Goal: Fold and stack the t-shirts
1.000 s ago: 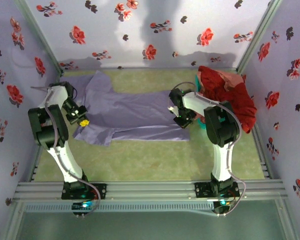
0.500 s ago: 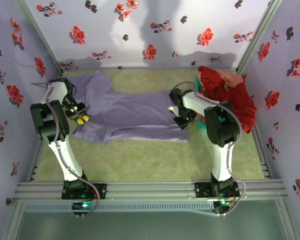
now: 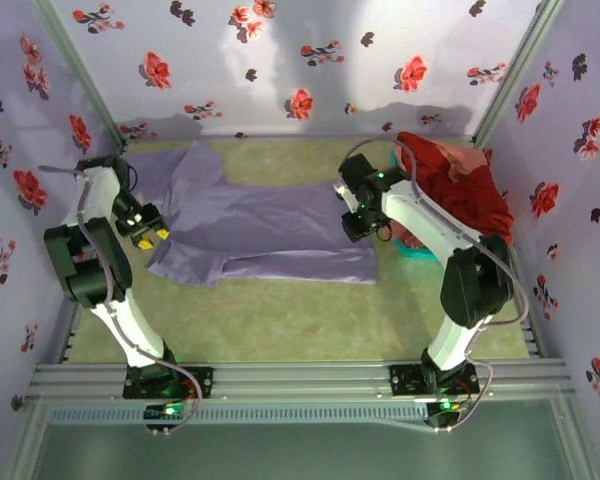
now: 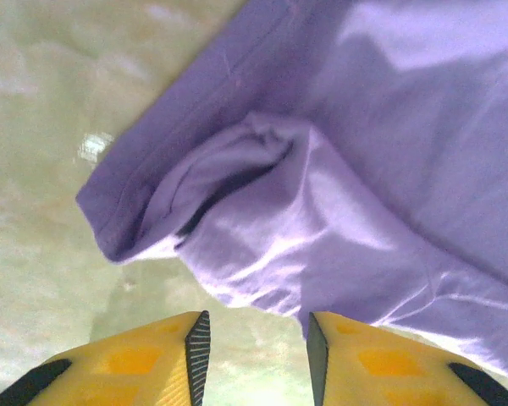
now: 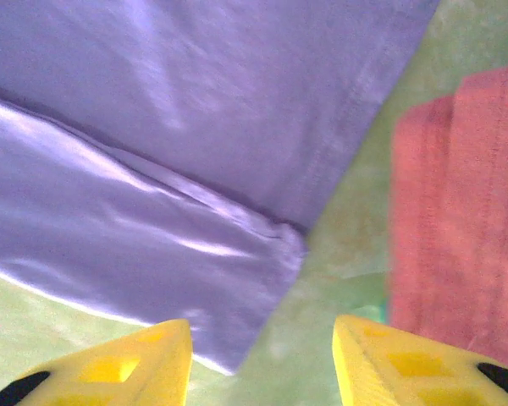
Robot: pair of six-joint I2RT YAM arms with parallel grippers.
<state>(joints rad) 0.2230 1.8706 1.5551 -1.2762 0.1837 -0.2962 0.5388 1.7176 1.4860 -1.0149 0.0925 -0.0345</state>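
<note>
Green mat table (image 3: 280, 310) boxed in by lilac walls (image 3: 280, 60) with red flowers on them. The purple shirt (image 3: 270, 225) lies flat toward the back, long axis running left to right, sleeves on the left and hem on the right by the red pile (image 3: 460, 195). Left gripper (image 4: 256, 330) and right gripper (image 5: 261, 334) both have their fingers apart, just above the shirt's ends, gripping nothing.
</note>
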